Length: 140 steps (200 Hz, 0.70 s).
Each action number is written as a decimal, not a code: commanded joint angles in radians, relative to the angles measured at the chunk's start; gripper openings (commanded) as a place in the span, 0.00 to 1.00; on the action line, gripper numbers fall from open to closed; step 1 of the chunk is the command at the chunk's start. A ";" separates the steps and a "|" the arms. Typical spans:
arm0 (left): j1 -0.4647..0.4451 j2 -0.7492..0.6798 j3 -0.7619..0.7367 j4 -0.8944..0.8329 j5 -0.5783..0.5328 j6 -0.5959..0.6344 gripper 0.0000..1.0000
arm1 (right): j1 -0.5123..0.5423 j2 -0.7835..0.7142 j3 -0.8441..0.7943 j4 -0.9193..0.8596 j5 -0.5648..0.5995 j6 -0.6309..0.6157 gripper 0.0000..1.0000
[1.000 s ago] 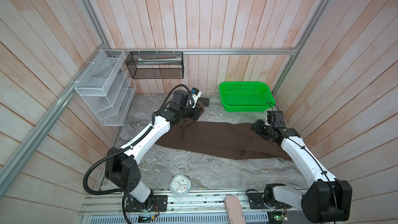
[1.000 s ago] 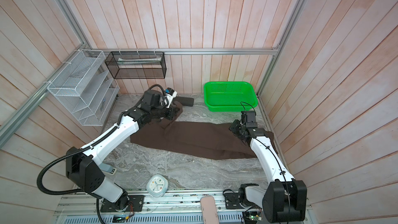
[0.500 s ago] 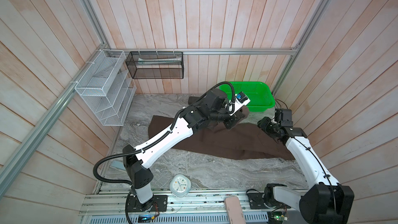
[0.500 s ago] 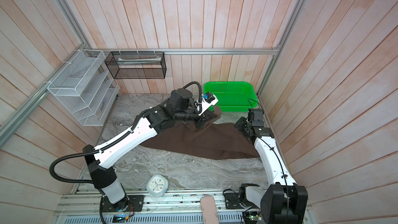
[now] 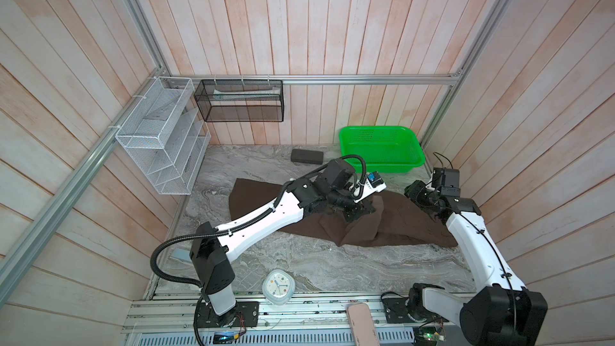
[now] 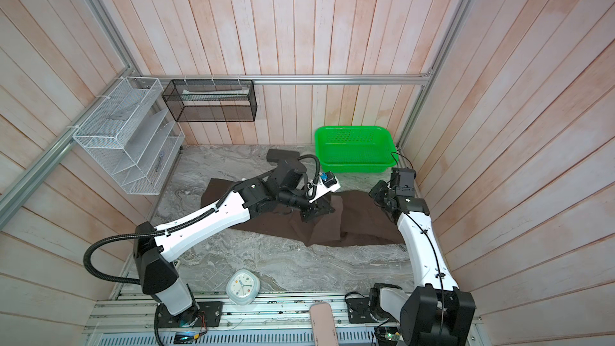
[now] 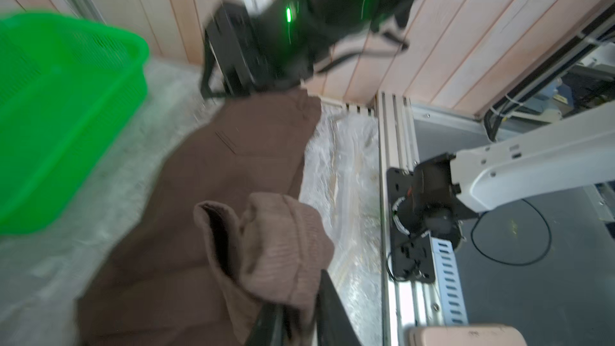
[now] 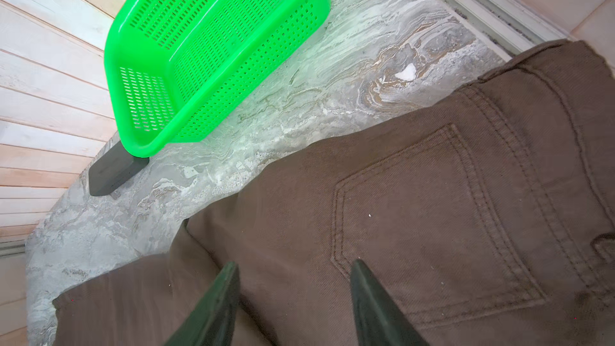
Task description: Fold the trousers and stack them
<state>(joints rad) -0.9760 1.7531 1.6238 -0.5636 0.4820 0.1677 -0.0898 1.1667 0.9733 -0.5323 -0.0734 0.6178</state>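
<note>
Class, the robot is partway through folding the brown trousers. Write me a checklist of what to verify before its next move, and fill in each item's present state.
1. Left gripper free of cloth: cannot tell; the leg end bunches right at its fingers.
2. Fold lying flat on the trousers: not ok; it is crumpled.
3. Right gripper open, holding nothing: ok; it is over the back pocket.
4. Basket empty: ok.
5. Case and clock apart from the cloth: ok.
</note>
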 commanded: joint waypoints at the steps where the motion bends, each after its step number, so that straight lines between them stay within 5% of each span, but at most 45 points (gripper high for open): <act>1: -0.060 0.001 -0.025 -0.003 0.066 -0.021 0.40 | -0.017 -0.013 0.027 -0.028 -0.008 -0.024 0.55; 54: -0.075 -0.111 -0.117 0.079 -0.086 -0.135 0.70 | -0.020 -0.025 0.039 -0.042 -0.013 -0.024 0.55; 88: -0.042 -0.119 -0.197 0.106 -0.226 -0.407 0.71 | -0.020 -0.048 0.035 -0.060 -0.012 -0.030 0.55; 140: -0.040 -0.134 -0.510 0.356 -0.214 -0.898 0.66 | -0.020 -0.092 0.013 -0.076 -0.025 -0.032 0.55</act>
<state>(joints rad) -1.0084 1.6196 1.2213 -0.3504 0.2859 -0.4294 -0.1040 1.0985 0.9821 -0.5766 -0.0814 0.5983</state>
